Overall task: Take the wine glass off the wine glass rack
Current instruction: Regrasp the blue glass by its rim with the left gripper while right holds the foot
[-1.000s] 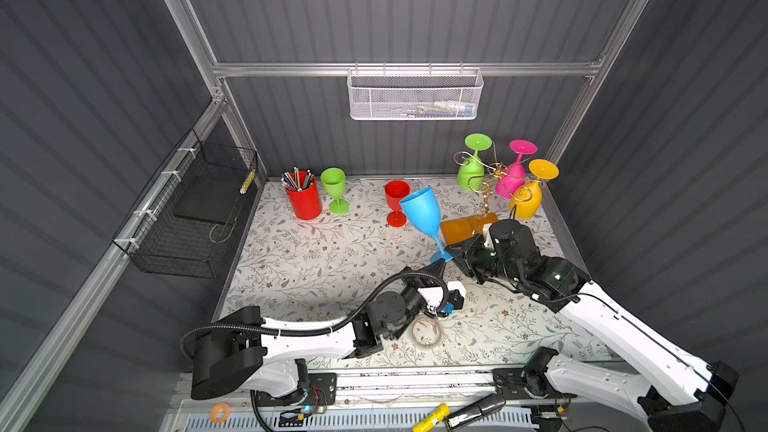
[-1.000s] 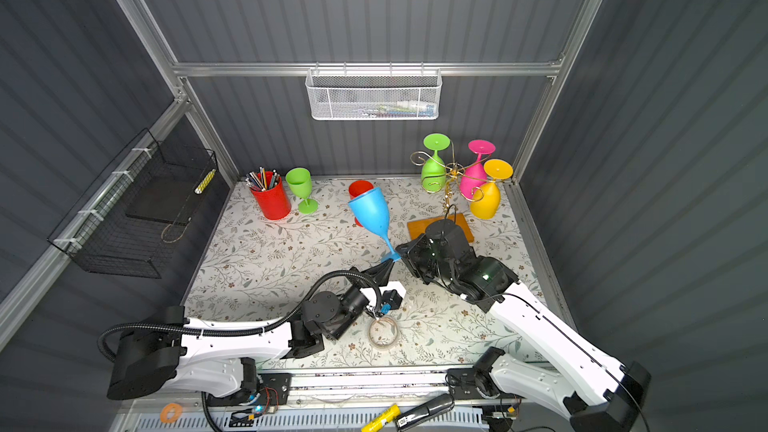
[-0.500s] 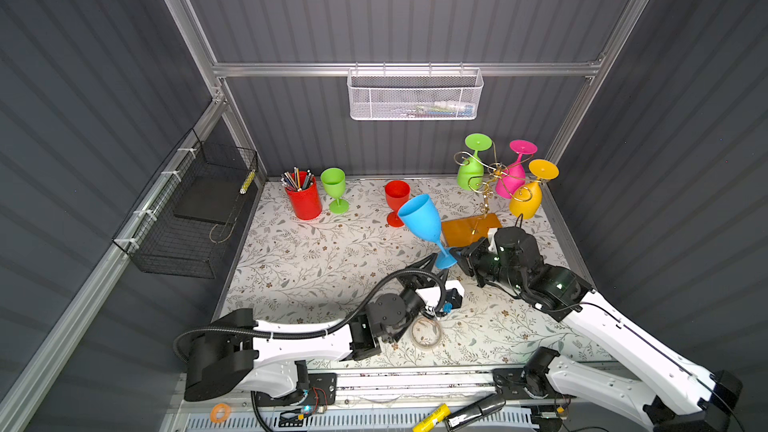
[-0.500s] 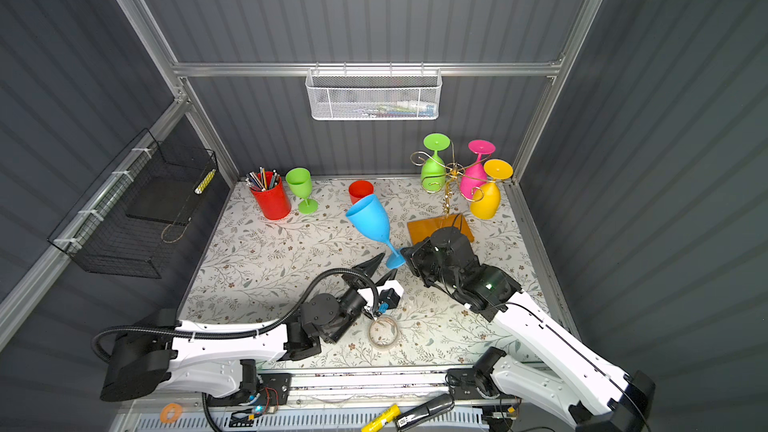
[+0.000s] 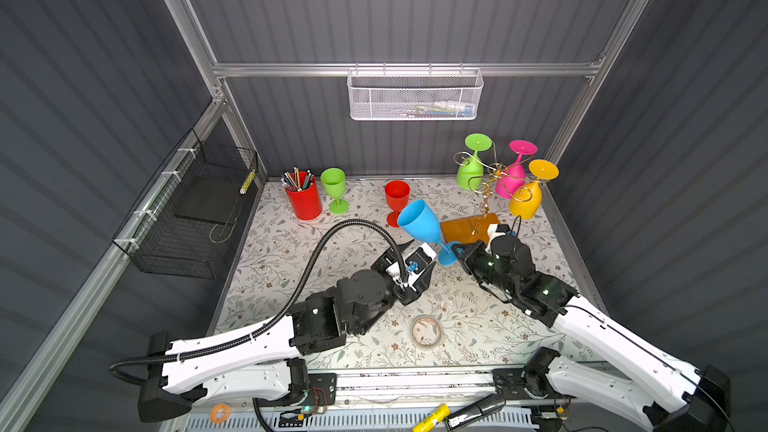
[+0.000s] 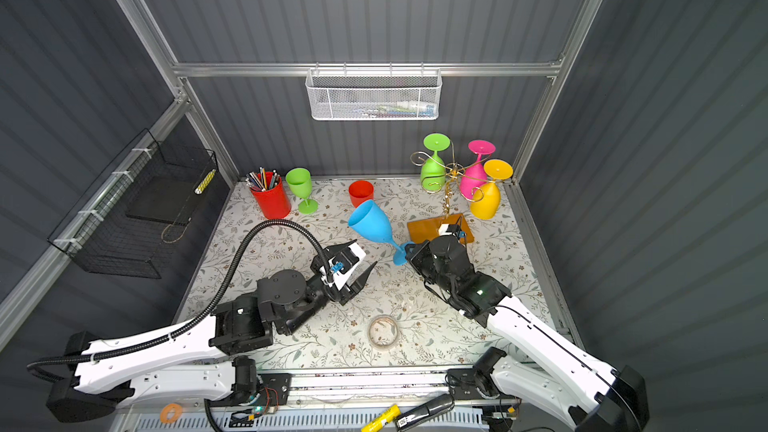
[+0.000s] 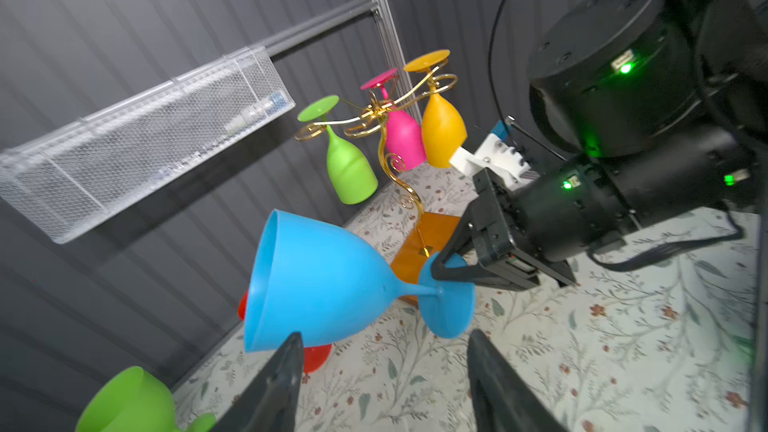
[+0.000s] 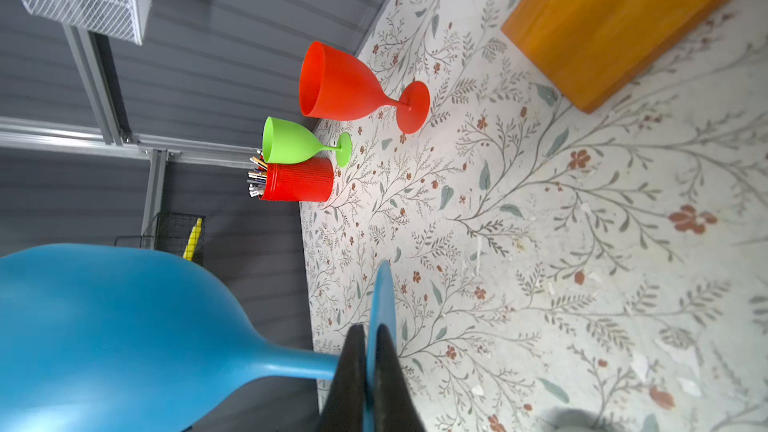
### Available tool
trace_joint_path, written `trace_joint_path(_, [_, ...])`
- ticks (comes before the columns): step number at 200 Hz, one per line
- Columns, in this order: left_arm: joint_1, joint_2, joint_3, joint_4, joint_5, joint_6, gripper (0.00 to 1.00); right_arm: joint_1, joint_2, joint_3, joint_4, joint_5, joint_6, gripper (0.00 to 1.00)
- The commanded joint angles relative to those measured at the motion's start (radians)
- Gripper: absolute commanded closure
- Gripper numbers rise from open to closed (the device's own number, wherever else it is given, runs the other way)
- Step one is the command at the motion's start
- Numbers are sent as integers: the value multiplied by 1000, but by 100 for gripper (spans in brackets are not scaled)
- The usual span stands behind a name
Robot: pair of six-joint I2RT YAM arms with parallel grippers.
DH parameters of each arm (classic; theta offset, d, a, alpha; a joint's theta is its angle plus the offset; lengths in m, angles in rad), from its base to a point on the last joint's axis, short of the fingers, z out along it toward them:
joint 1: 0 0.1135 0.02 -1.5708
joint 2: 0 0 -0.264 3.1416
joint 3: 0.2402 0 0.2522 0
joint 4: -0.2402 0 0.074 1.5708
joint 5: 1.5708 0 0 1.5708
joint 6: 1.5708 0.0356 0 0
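A blue wine glass (image 5: 419, 226) (image 6: 372, 224) hangs tilted above the mat, off the rack. My right gripper (image 5: 455, 249) (image 8: 370, 334) is shut on the rim of its foot. In the left wrist view the blue wine glass (image 7: 316, 276) lies just beyond my left gripper (image 7: 384, 338), which is open and holds nothing. That left gripper (image 5: 415, 259) sits close beside the glass. The gold wire wine glass rack (image 5: 494, 172) (image 7: 386, 118) on its wooden base (image 5: 469, 228) (image 8: 623, 14) carries a green glass (image 5: 469, 170), a pink glass (image 5: 513, 178) and a yellow glass (image 5: 528, 199), all upside down.
A red glass (image 5: 397, 197), a green glass (image 5: 334, 187) and a red pencil cup (image 5: 303, 199) stand along the back of the mat. A tape ring (image 5: 426, 331) lies near the front. A white mesh basket (image 5: 415, 95) hangs on the back wall and a black wire basket (image 5: 187, 209) on the left wall.
My left gripper has opened and let go of the blue glass. My right gripper has shut on its foot. The glass has sunk a little and tilted further.
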Motion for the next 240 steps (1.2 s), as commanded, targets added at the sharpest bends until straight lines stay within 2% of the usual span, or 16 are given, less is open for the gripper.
trace_joint_path(1, [58,48,137,-256,154,-161,38,-2,-25,-48,119,48,-147,100])
trace_joint_path(17, [181,89,213,-319,318,-249,40,-2,-37,-78,158,59,-194,100])
trace_joint_path(32, [266,110,257,-331,416,-302,41,-1,-51,-103,193,66,-238,100])
trace_joint_path(69, [360,218,452,-431,529,-371,43,1,-81,-145,237,97,-331,100])
trace_joint_path(79, [402,252,495,-464,589,-410,44,0,-83,-150,246,103,-349,100])
trace_joint_path(96, [468,280,523,-465,705,-479,47,1,-89,-157,252,117,-372,100])
trace_joint_path(113, [512,304,547,-477,767,-536,51,0,-90,-159,252,125,-394,100])
trace_joint_path(164, [538,365,564,-482,841,-641,54,0,-85,-164,261,136,-421,100])
trace_joint_path(240, [540,371,518,-496,824,-693,61,0,-95,-180,270,159,-433,100])
